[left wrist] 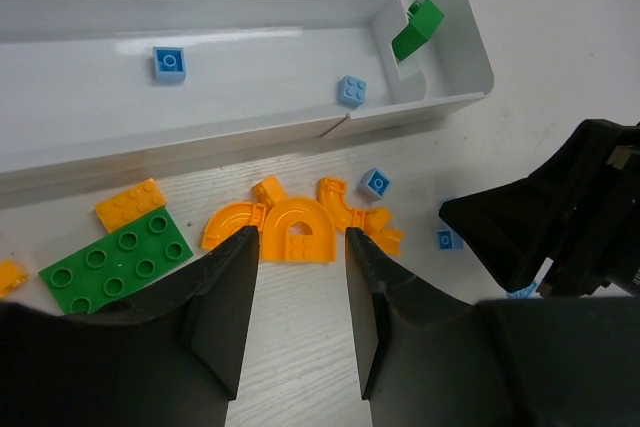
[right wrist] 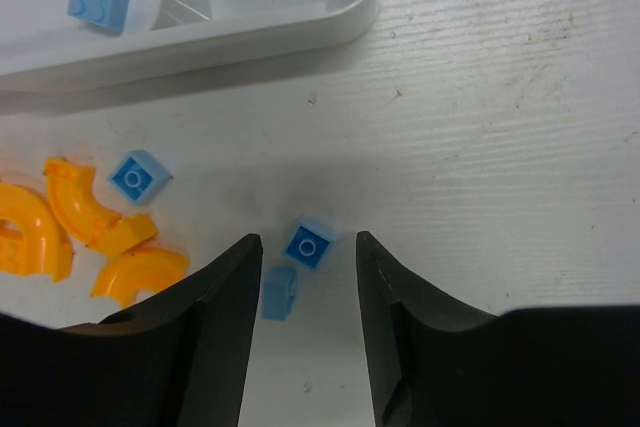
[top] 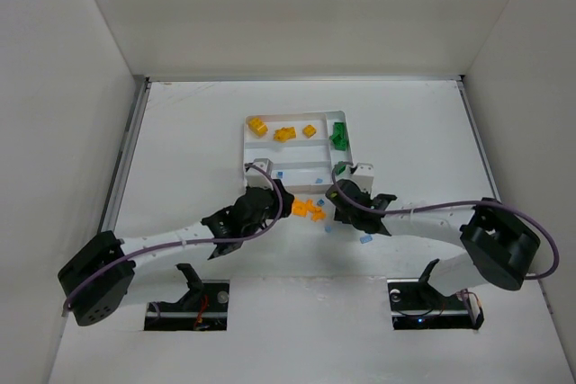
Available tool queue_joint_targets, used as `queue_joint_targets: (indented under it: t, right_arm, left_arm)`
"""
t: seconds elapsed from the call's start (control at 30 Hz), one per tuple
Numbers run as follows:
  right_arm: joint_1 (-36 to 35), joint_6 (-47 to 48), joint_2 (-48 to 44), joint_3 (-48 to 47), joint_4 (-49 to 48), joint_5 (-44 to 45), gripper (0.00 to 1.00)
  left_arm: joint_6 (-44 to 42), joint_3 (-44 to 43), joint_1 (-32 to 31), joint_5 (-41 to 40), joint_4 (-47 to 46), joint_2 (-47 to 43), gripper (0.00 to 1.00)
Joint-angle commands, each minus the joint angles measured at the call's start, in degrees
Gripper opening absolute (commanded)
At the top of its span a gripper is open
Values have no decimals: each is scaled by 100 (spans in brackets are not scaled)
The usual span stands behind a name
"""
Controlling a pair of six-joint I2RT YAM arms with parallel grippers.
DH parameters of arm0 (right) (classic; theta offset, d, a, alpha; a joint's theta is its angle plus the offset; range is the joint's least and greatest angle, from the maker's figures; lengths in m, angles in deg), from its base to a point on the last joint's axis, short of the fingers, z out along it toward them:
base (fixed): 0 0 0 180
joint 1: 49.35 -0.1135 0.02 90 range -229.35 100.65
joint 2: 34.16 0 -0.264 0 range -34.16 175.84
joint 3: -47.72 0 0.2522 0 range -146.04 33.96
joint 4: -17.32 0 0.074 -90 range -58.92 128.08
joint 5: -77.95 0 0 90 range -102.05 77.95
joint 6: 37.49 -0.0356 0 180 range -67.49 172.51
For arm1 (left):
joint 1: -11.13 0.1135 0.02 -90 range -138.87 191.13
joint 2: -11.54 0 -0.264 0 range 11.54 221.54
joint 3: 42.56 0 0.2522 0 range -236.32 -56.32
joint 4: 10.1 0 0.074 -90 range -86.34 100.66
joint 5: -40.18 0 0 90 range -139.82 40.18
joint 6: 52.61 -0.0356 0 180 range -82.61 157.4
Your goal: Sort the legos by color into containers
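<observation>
The white tray [top: 270, 166] holds orange legos [top: 285, 133] in a far section and green legos [top: 339, 136] in its narrow side section. Pale blue bricks [left wrist: 169, 64] lie in the near section. My left gripper [left wrist: 300, 242] is open over the table, with an orange arch brick [left wrist: 297, 219] just beyond its tips. A green plate [left wrist: 117, 259] and an orange plate [left wrist: 130, 203] lie to the left of it. My right gripper [right wrist: 306, 243] is open and low over the table. A blue brick [right wrist: 314, 248] lies between its fingers and a paler one [right wrist: 279, 292] against the left finger.
More orange curved pieces [right wrist: 80, 202] and a blue brick [right wrist: 138, 176] lie on the table between the two grippers, close to the tray's near wall [right wrist: 250, 32]. The right gripper's black body [left wrist: 560, 217] shows at the right of the left wrist view, near a blue brick [left wrist: 449, 239].
</observation>
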Motion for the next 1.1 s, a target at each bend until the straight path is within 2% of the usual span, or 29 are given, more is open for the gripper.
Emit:
queue_joint_targets:
  t: [0.0,0.1,0.23,0.37,0.63,0.93,1.07]
  right_arm:
    - [-70,-101,171,-166,69,90,46]
    - [-70,-207,277,-175,113,63,41]
    - [-78,-347,216,-87,60,134,28]
    - [-87,-260,58,-148,16,327,24]
    - [-87,723,-22,-1096,-335,266,24]
    - [343,1357,1286,-2239,-1240,-419,25]
    - [370,1410,1674,-2548,-1250,-490,33]
  left_arm:
    - [118,159,-62,36,-327,11,37]
    - [127,194,-80,36,-335,-50,37]
    - [101,195,-62,36,-318,-129,37]
    - [66,291,-71,45,-283,-392,37]
    - [66,528,-431,-16,-230,-788,37]
    - [136,546,-1380,-490,-406,-482,37]
    - [66,432,-1758,-614,-572,-87,37]
